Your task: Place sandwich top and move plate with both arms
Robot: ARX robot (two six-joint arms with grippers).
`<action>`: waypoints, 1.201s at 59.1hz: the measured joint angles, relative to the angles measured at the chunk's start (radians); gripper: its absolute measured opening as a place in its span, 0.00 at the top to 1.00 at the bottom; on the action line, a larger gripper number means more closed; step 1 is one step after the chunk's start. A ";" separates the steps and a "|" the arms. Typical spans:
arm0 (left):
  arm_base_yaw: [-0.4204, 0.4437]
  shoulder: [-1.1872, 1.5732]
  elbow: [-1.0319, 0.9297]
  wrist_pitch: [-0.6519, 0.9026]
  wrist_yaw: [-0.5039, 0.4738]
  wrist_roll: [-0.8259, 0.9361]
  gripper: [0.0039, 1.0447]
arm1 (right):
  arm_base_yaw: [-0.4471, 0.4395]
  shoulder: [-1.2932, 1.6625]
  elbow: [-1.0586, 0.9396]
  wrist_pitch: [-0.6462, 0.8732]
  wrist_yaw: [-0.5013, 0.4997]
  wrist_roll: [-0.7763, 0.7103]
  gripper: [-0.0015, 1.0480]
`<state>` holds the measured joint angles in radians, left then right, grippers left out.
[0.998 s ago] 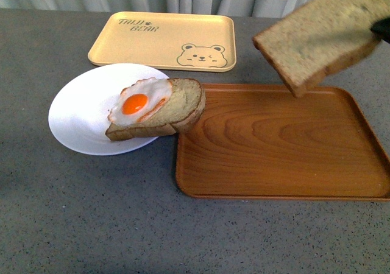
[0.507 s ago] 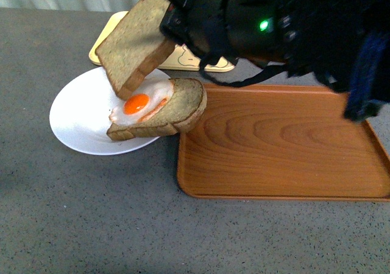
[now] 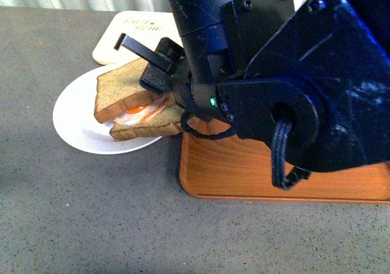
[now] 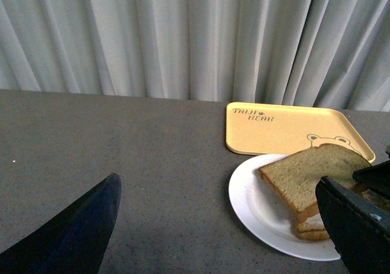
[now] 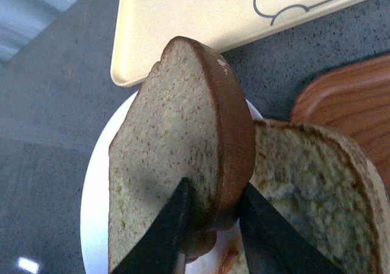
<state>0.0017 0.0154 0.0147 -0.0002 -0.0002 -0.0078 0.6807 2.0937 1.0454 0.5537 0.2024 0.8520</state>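
The sandwich top (image 5: 177, 164) is clamped at its crust edge by the right gripper (image 5: 214, 192). It is held tilted over the egg-topped slice (image 3: 152, 125) on the plate (image 3: 76, 115), which is set at 9 o'clock of the wooden tray (image 3: 244, 176) on the tabletop (image 3: 91, 213). The left gripper (image 4: 217, 182) is spread wide, with nothing held.

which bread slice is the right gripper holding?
The bare sandwich top, pinched at its crust by the right gripper; the egg-bearing slice lies on the plate.
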 joint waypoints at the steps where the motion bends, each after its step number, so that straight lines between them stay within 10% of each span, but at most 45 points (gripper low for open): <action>1: 0.000 0.000 0.000 0.000 0.000 0.000 0.08 | 0.000 -0.004 -0.005 0.001 0.002 0.000 0.68; 24: 0.000 0.000 0.000 0.000 0.000 0.000 0.08 | -0.098 -0.275 -0.222 0.153 0.061 0.038 0.08; 31: 0.000 0.000 0.000 0.000 0.000 0.000 0.08 | -0.159 -0.461 -0.415 0.376 0.263 -0.328 0.26; 41: 0.000 0.000 0.000 0.000 0.000 0.000 0.08 | -0.272 -0.694 -0.633 0.451 0.195 -0.740 0.56; 56: 0.000 0.000 0.000 0.000 0.000 0.000 0.08 | -0.401 -0.893 -0.826 0.418 0.064 -0.830 0.98; 71: 0.000 0.000 0.000 0.000 0.000 0.000 0.08 | -0.500 -1.067 -0.944 0.365 -0.027 -0.844 0.98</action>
<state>0.0017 0.0154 0.0147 -0.0002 -0.0002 -0.0078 0.1802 1.0264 0.1013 0.9184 0.1749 0.0082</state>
